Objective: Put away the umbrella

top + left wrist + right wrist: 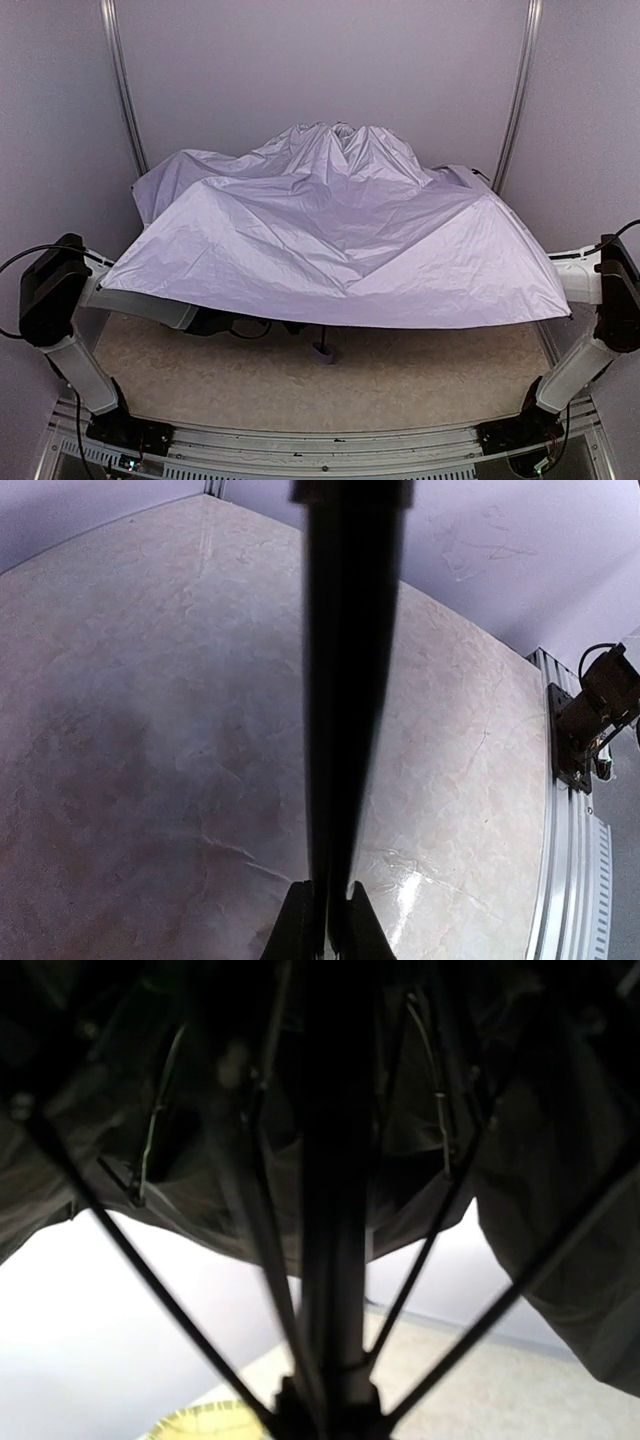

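The umbrella (330, 240) is open, and its pale lavender canopy spreads over most of the table. Its small lavender knob handle (323, 352) pokes out under the front edge. Both grippers are hidden beneath the canopy in the top view. In the left wrist view my left gripper (327, 922) is shut on the thin black shaft (345, 680), which runs straight away from the fingers above the table. In the right wrist view my right gripper (330, 1415) is shut on the shaft (335, 1210) where the black ribs (440, 1240) fan out, with the black lining (200, 1110) above.
The beige marble-look table (300, 385) shows in front of the canopy. Lavender walls close in the back and sides. A yellow-green rounded object (200, 1422) lies low in the right wrist view. The right arm's base and rail (585, 730) stand at the table's edge.
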Controlling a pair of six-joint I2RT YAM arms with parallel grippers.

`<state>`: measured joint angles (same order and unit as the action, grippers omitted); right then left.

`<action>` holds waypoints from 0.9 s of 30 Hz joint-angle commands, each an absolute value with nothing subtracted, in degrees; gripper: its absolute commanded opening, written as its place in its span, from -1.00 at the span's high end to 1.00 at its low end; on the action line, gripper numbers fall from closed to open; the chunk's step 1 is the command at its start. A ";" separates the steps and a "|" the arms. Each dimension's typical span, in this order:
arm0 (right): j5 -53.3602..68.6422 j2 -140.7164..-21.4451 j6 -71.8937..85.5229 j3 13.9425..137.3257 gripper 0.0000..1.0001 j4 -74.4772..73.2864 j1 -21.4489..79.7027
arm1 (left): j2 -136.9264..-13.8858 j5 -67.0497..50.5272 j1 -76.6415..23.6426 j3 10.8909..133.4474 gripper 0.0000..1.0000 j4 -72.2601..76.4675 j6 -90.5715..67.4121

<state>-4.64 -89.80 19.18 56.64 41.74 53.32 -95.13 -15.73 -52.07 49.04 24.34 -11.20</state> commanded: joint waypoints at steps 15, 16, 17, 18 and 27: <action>-6.79 -87.11 1.85 61.82 1.00 43.03 47.23 | -88.78 -14.38 -51.57 49.27 0.24 45.67 -1.38; -6.78 -87.18 0.57 63.90 1.00 42.77 46.27 | -87.67 -14.77 -51.59 48.05 0.15 44.67 -0.91; -6.30 -87.19 -0.41 65.90 1.00 42.23 45.26 | -86.48 -14.92 -51.55 47.19 0.07 43.78 -0.61; -5.88 -87.07 -1.14 68.04 1.00 41.40 44.16 | -85.04 -14.91 -51.42 45.36 0.02 42.91 -0.30; -5.87 -88.18 -4.16 84.64 1.00 44.54 35.86 | -73.97 -8.69 -49.96 36.84 -0.21 32.94 2.07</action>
<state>-6.07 -88.71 -1.85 76.40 37.01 37.60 -75.96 -12.38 -51.22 37.76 37.67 0.56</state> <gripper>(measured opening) 0.145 0.584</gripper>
